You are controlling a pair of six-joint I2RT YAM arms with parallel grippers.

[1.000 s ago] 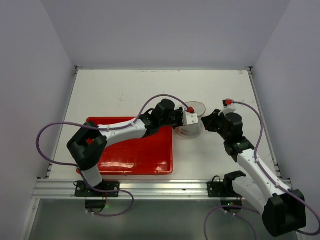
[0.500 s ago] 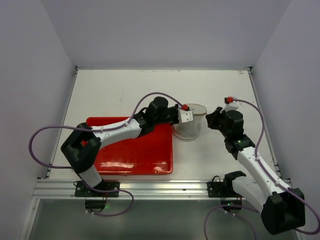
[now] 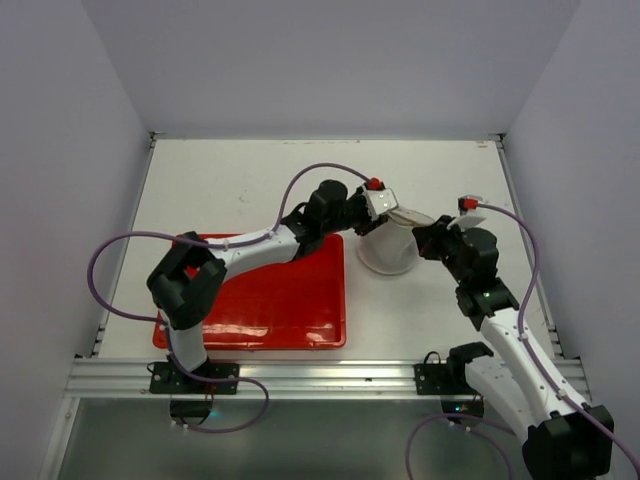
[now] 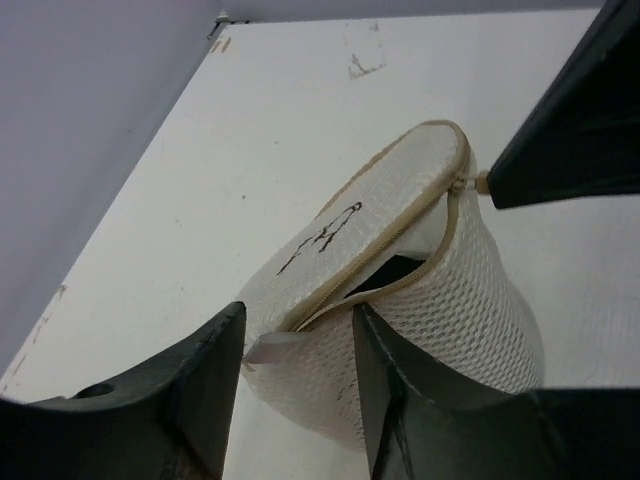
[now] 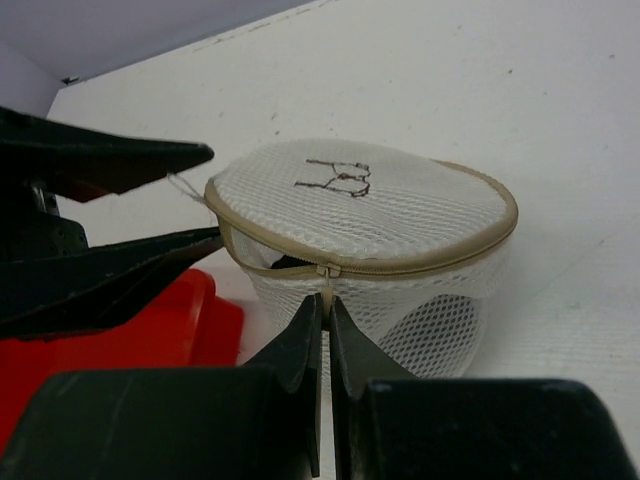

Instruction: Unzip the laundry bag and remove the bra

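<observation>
The laundry bag (image 3: 388, 252) is a whitish mesh dome on the table right of the red tray, and its lid with a small dark mark (image 5: 340, 180) is tilted up. The zip is partly undone; through the gap (image 4: 395, 270) shows something dark, likely the bra, otherwise hidden inside. My right gripper (image 5: 325, 300) is shut on the zipper pull (image 4: 470, 184) at the bag's right side. My left gripper (image 4: 297, 315) stands open round the bag's left edge, with a white tag (image 4: 265, 346) between its fingers.
The red tray (image 3: 270, 300) lies left of the bag, under my left arm. Its corner (image 5: 195, 320) shows beside the bag in the right wrist view. Walls close off the table at the back and on both sides.
My left gripper was shut at the bag's rim and now stands open. It has moved slightly away from me. The bag's lid has tipped up, and my right gripper has drawn a little to the right.
</observation>
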